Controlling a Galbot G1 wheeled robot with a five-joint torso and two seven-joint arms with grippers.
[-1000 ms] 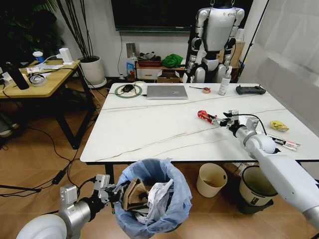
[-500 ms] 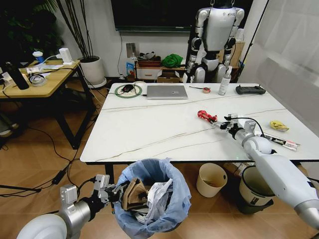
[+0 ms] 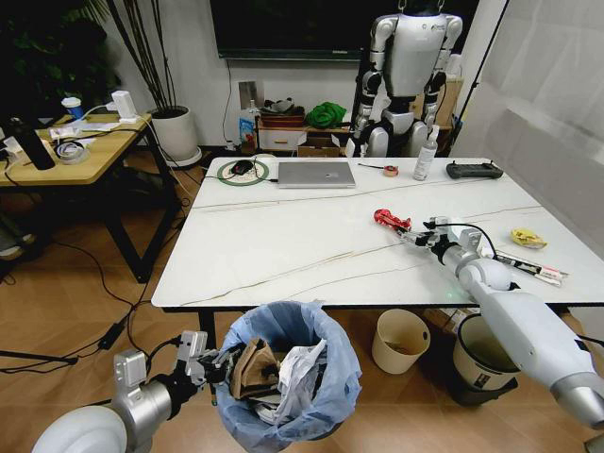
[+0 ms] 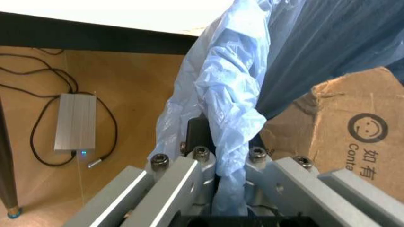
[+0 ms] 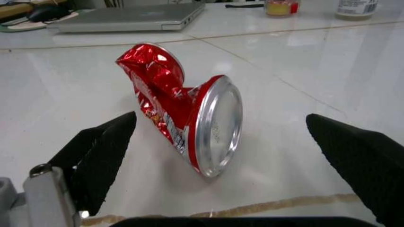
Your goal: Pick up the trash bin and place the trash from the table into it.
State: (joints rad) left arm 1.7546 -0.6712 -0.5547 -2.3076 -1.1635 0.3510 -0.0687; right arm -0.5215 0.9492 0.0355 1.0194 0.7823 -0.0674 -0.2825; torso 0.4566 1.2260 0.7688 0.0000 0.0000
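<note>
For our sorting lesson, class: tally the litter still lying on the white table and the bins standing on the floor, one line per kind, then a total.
Litter on the table: 3 (red can, yellow peel, pink-white packet)
Bins on the floor: 2 (cream bucket, grey-and-black bin)
Total: 5

Head view: high, facing forward and down over the table, both arms at its lower edge.
Left wrist view: very close on the trash bin rim.
Right wrist view: low, close to the crushed red can.
Shared: can, bin.
</note>
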